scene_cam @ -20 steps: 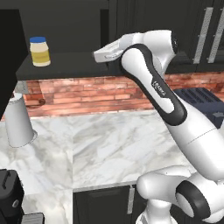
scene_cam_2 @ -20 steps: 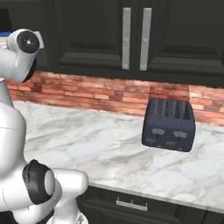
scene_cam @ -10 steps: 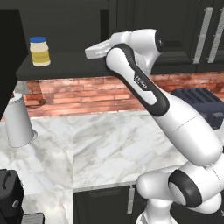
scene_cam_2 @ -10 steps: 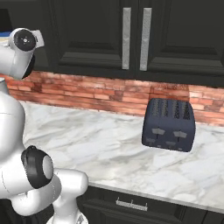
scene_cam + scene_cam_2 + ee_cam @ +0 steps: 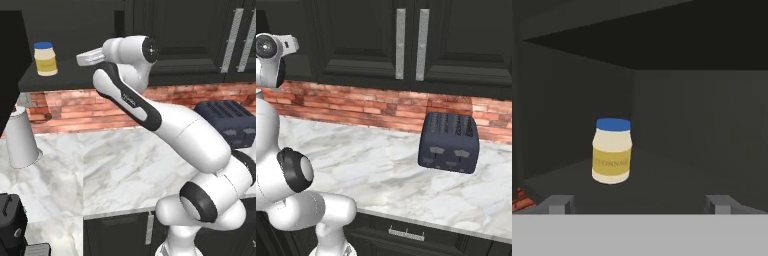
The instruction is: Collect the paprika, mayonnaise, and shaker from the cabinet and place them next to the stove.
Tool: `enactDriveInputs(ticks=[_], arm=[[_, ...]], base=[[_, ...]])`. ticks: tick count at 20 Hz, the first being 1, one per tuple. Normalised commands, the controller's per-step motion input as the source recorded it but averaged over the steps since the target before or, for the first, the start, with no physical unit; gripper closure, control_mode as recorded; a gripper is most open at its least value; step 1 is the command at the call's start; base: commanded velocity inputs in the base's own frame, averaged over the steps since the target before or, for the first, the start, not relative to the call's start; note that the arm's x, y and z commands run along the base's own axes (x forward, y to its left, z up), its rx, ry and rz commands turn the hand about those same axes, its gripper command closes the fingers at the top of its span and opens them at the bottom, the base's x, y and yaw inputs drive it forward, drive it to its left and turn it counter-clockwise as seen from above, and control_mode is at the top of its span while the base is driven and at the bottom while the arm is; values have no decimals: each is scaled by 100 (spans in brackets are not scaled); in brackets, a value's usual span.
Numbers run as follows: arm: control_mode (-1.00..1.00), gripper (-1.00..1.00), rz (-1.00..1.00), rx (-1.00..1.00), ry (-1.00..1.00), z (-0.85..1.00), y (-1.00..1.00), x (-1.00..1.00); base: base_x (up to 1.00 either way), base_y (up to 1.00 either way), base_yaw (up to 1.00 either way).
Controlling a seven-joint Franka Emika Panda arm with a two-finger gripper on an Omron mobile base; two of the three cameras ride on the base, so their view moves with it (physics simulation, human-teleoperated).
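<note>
Since the earlier frame the arm has swung further left, bringing the hand nearer the cabinet [image 5: 75,30] recess. The end effector [image 5: 639,204] stands wide apart, holding and touching nothing. The mayonnaise [image 5: 612,151] stands upright on the cabinet shelf ahead of the fingertips [image 5: 558,204], well apart from them.

Flat rendered light, no glare — cabinet [image 5: 677,120] recess dim, slightly soft.

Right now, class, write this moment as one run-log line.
phase: reaching | gripper: open, empty | target: mayonnaise, upright on cabinet shelf, untouched | toaster: on counter
</note>
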Motion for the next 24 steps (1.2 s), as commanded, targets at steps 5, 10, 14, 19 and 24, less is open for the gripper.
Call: enactDriveInputs(ticks=[5,10,14,19,24], arm=[[-100,-100,-5,-1,1,0,38,15],[-100,-100,-2,-2,4,0,46,11],[-100,-100,0,-1,3,0,29,11],[-100,-100,0,-1,6,0,26,18],[-100,-100,0,0,7,0,24,31]], base=[[0,0,0],[0,0,0],[0,0,0],[0,0,0],[0,0,0]])
